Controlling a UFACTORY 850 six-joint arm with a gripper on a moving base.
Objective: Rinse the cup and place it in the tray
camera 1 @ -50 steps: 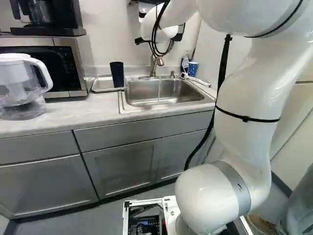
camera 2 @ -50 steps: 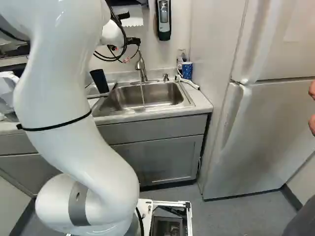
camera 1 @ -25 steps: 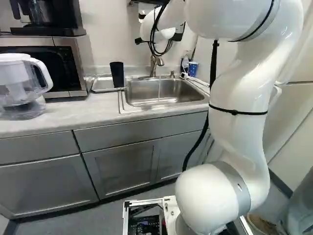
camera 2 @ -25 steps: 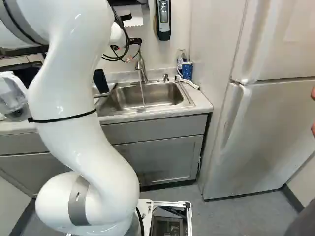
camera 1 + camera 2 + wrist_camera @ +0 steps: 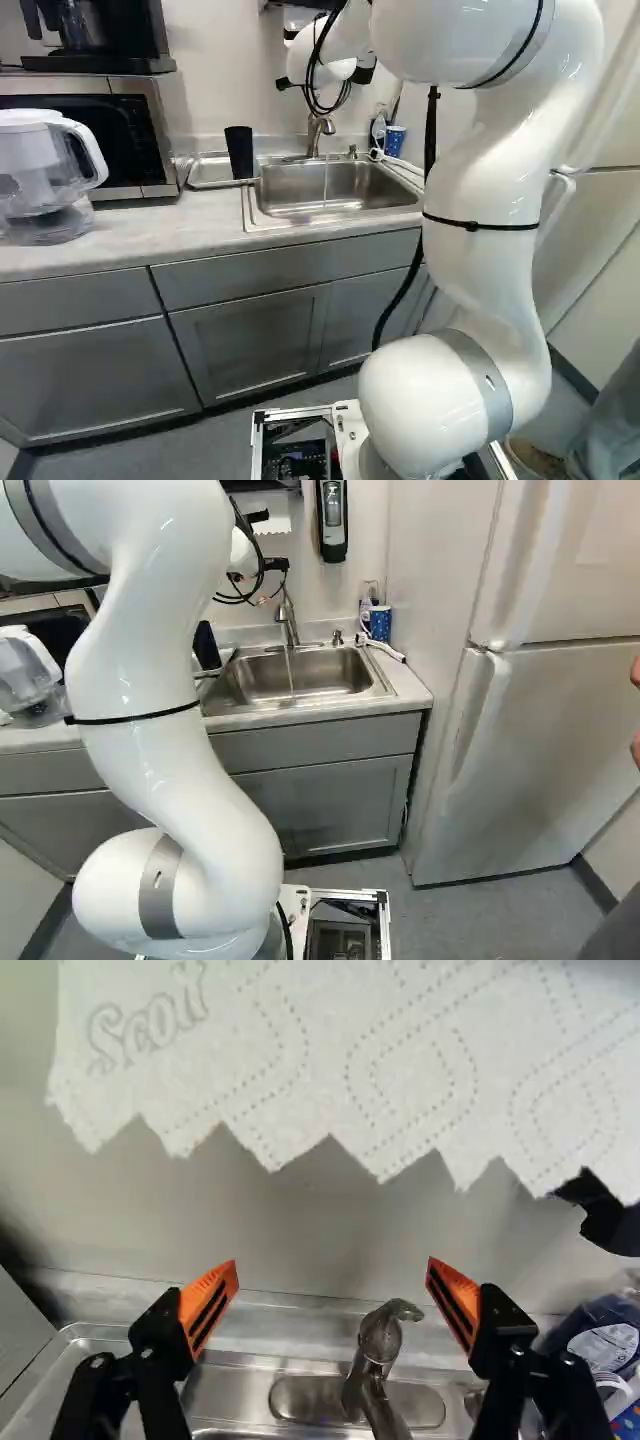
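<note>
Gripper (image 5: 332, 1265): fingers wide apart, pads touching nothing, so no cup in the grip rn.
Faucet (image 5: 381, 1345): ahead of the jaws, lined up with the gap between them and nearer one fingertip. I'd guess the next move is about the handle, so centre on it first or a finger might knock it.
Paper towel (image 5: 330, 1070): hanging ahead of the jaws, on the side away from the faucet. Might get snagged if the wrist swings up.
Water (image 5: 291, 670): running in a thin stream below the jaws, nothing under it.
Sink (image 5: 325, 675): lower than the jaws, under that stream.
Dark tumbler (image 5: 240, 152): the task's cup, I reckon. Upright, down and to the left of the jaws, hasn't budged.
Tray (image 5: 212, 172): left of the jaws too, with the tumbler seemingly in its sink-side end. Looks like rinse and place could be done, but can't swear to it.
Blue dotted cup (image 5: 380, 623): off right of the jaws, past the sink, probably not our cup.
Arm (image 5: 485, 180): this is what changed. Its upper links slid left in the left base view and right in the right base view; base hasn't moved. Reads like lining up on the faucet, not fetching the tumbler.
</note>
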